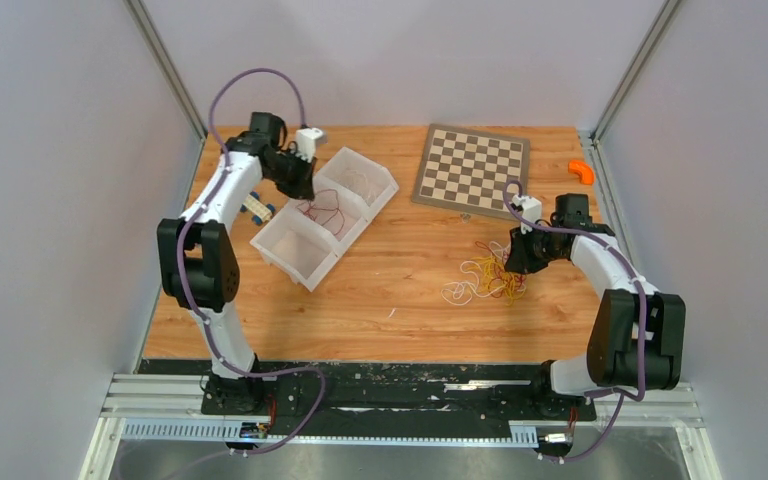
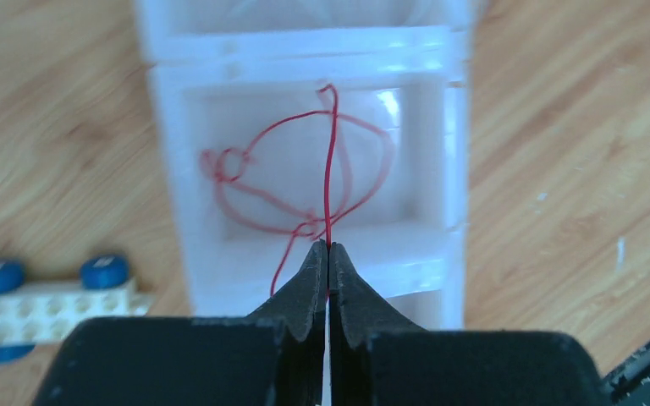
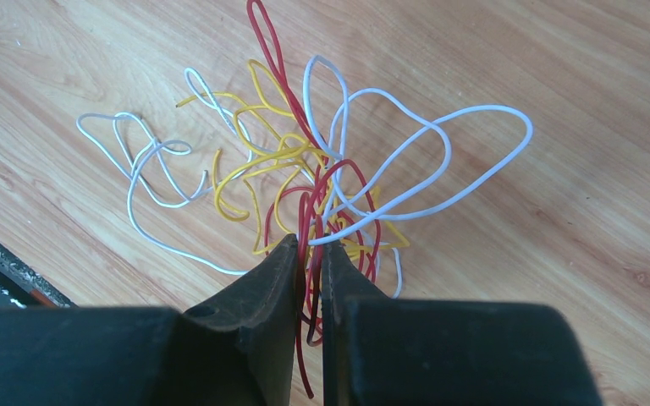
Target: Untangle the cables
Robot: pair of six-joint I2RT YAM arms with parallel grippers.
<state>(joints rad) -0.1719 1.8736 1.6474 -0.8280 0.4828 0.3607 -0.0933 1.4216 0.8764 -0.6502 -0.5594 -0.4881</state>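
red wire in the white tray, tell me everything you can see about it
The red wire is a hair-thin, flexible strand that looks plastic-coated, bent into loose loops with a small curl at one side. Most of it lies in the middle compartment of the white tray. One straight stretch runs to the left hand, whose fingertips are shut on it, and a short tail hangs beside them.

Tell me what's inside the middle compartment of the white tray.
A loopy red cable lies in the middle compartment, one strand running up into the shut left gripper. Its fingers cover part of the near wall and the cable's end there; nothing else shows inside.
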